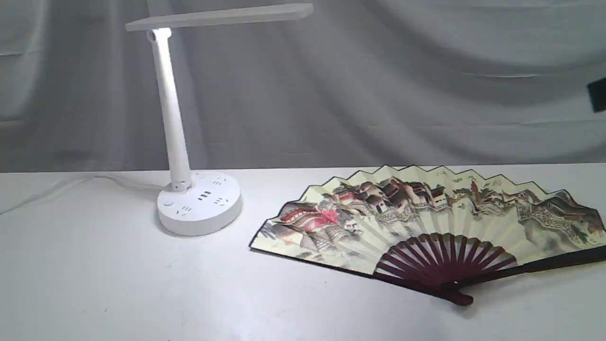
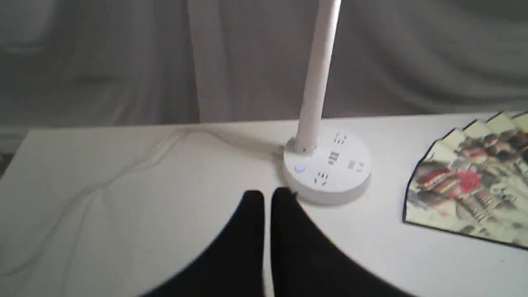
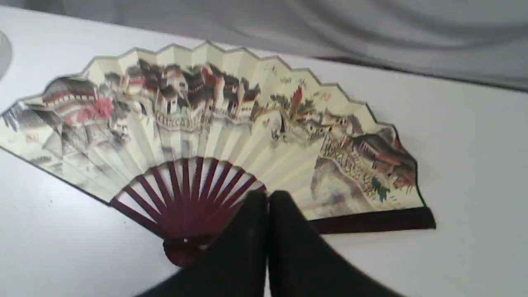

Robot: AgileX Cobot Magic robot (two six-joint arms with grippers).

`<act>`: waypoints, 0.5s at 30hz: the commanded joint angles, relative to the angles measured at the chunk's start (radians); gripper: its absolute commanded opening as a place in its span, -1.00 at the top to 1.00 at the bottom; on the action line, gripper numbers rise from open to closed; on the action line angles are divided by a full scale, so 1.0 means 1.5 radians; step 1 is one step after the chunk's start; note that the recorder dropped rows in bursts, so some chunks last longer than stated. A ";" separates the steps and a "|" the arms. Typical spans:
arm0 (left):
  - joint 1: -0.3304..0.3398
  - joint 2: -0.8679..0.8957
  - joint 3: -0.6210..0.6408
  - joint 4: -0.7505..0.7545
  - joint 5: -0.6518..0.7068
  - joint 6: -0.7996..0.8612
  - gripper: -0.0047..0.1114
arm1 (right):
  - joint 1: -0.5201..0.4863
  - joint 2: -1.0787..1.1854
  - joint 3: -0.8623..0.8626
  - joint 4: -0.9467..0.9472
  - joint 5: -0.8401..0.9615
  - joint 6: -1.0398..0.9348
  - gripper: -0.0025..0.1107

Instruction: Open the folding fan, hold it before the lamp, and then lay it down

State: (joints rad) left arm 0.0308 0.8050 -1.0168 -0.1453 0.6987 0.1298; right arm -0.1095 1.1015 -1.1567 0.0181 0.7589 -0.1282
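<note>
The folding fan point(image 1: 426, 222) lies spread open and flat on the white table, right of centre, painted side up with its maroon ribs toward the front; the fan point(image 3: 231, 128) also fills the right wrist view. The white lamp point(image 1: 177, 123) stands at the left, its bar head overhanging toward the middle. Only a bit of my right gripper shows in the exterior view. My left gripper point(image 2: 267, 196) is shut and empty, held high, well back from the lamp point(image 2: 326, 165). High over the table, well back from the fan, my right gripper point(image 3: 268, 197) is shut, holding nothing.
A white cable point(image 1: 61, 187) runs from the lamp base to the left along the table point(image 1: 118, 284). A grey cloth backdrop point(image 1: 378, 94) hangs behind the table's far edge. The dark bit of my right gripper pokes in at the right edge.
</note>
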 commanded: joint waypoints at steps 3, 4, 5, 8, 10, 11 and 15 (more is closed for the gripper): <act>0.000 -0.119 0.003 -0.018 0.006 0.001 0.92 | 0.001 -0.134 0.002 0.005 0.017 0.001 0.96; 0.000 -0.143 0.003 -0.018 0.010 0.001 0.92 | 0.001 -0.160 0.002 0.010 0.019 0.001 0.96; 0.000 -0.173 0.003 -0.018 0.010 0.001 0.92 | 0.001 -0.181 0.002 0.016 0.020 0.001 0.96; 0.000 -0.242 0.003 -0.018 0.010 0.001 0.92 | 0.001 -0.257 0.002 0.030 0.023 0.001 0.96; 0.000 -0.290 0.003 -0.018 0.010 0.003 0.92 | 0.001 -0.310 0.002 0.030 0.031 -0.002 0.96; 0.000 -0.310 0.003 -0.015 0.010 0.003 0.92 | 0.001 -0.335 0.002 0.028 0.039 -0.002 0.96; 0.000 -0.397 0.003 -0.012 0.045 0.005 0.92 | 0.001 -0.422 0.002 0.023 0.078 -0.003 0.96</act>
State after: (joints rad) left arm 0.0308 0.2449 -1.0168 -0.1642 0.7351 0.1298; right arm -0.1095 0.5115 -1.1567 0.0547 0.8436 -0.1282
